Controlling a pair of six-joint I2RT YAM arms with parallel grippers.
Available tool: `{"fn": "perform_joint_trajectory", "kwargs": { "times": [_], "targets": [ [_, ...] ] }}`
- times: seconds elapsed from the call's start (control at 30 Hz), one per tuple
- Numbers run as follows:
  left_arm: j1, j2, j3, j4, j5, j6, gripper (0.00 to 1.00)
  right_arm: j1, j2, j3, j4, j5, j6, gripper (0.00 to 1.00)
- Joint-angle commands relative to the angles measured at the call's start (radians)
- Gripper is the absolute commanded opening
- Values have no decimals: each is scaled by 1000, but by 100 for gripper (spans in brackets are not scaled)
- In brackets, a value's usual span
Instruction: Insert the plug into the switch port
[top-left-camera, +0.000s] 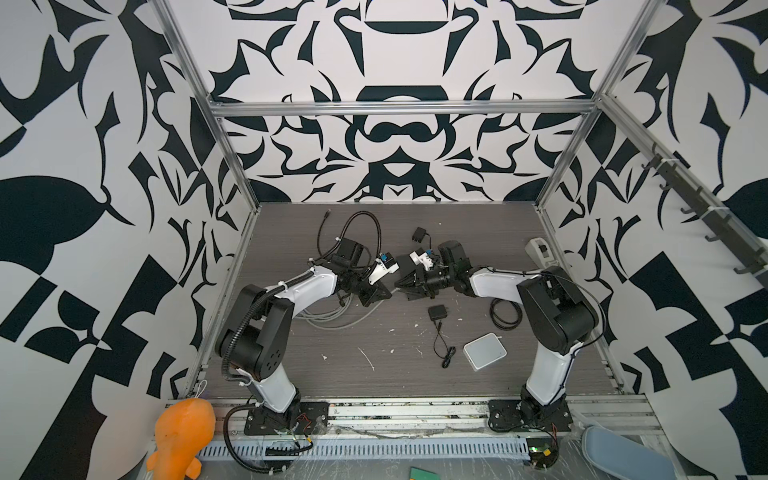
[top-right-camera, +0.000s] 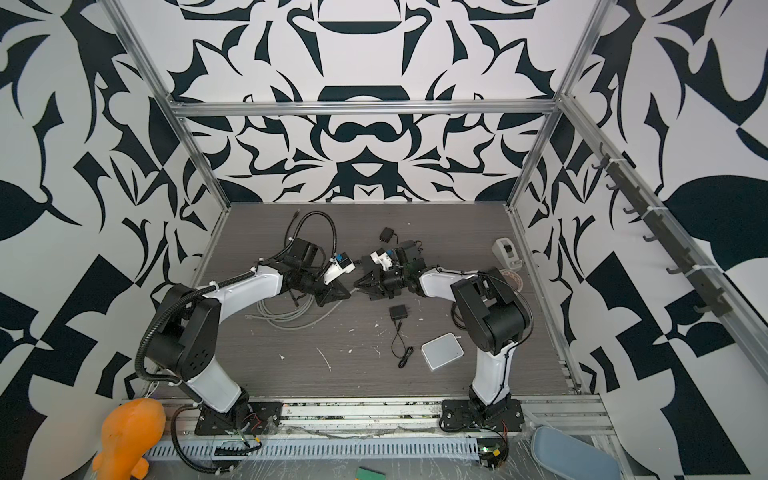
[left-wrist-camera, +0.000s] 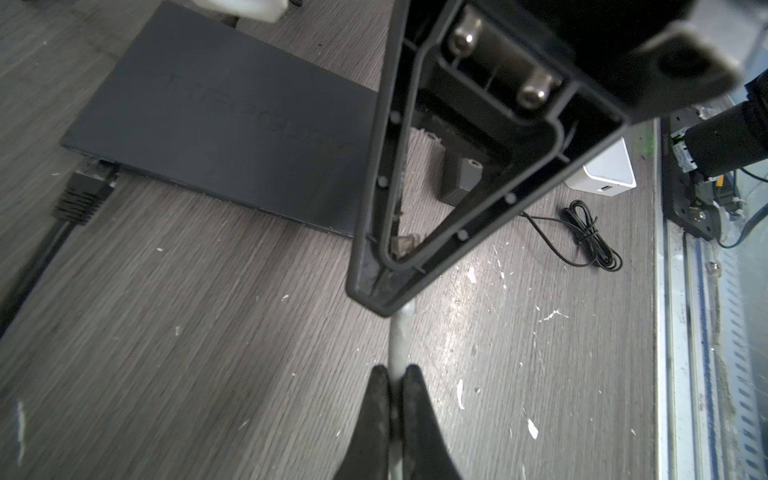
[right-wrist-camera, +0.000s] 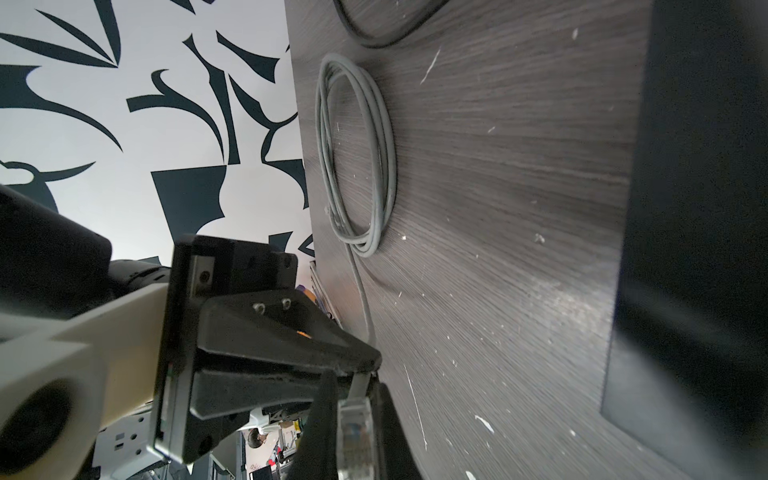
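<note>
In the right wrist view my right gripper (right-wrist-camera: 355, 382) is shut on the clear plug (right-wrist-camera: 355, 432) of a grey cable. My left gripper (left-wrist-camera: 395, 370) is shut on that grey cable (left-wrist-camera: 401, 332) a short way behind the plug. The two grippers meet tip to tip at mid-table in both top views, the left gripper (top-left-camera: 387, 296) and the right gripper (top-left-camera: 397, 286). The flat matte-black switch (left-wrist-camera: 216, 112) lies just beyond them, flat on the table. Its thin near edge is too dim to make out a switch port. A black plug (left-wrist-camera: 83, 195) sits in the switch's corner.
The grey cable's coil (top-left-camera: 328, 316) lies under the left arm. Toward the front right are a white rounded box (top-left-camera: 485, 351) and a black adapter (top-left-camera: 437, 311) with a thin bundled lead (top-left-camera: 446, 357). Another black adapter (top-left-camera: 419, 235) and a pale device (top-left-camera: 540, 251) sit farther back.
</note>
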Motion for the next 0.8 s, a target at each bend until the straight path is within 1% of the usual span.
{"fn": "perform_joint_trajectory", "kwargs": {
  "times": [0.0,0.03,0.07,0.13,0.23,0.37,0.43,0.5,0.63,0.77],
  "targets": [
    [6,-12,18,-4,-7,-7,14,11,-55,31,-93,34,28,6],
    [6,-12,23,-6,-34,-13,22,12,-57,41,-140,49,29,6],
    [4,-14,27,-7,-51,-21,26,12,-58,48,-182,61,33,6],
    [-11,-30,21,1,-90,-25,30,11,-54,57,-242,89,77,7],
    [-62,-62,-7,44,-176,-10,34,13,-50,49,-226,90,184,6],
    [-119,-64,-17,52,-251,-6,35,12,-44,26,-178,94,334,6],
    [-161,-67,-30,58,-320,10,35,13,-34,6,-121,93,422,6],
    [-199,-74,-46,65,-374,26,34,13,-36,-8,-107,95,474,6],
    [-236,-88,-80,102,-473,29,35,12,-47,-2,-151,100,503,5],
    [-251,-88,-105,159,-536,36,35,12,-48,11,-194,81,518,4]
  ]
}}
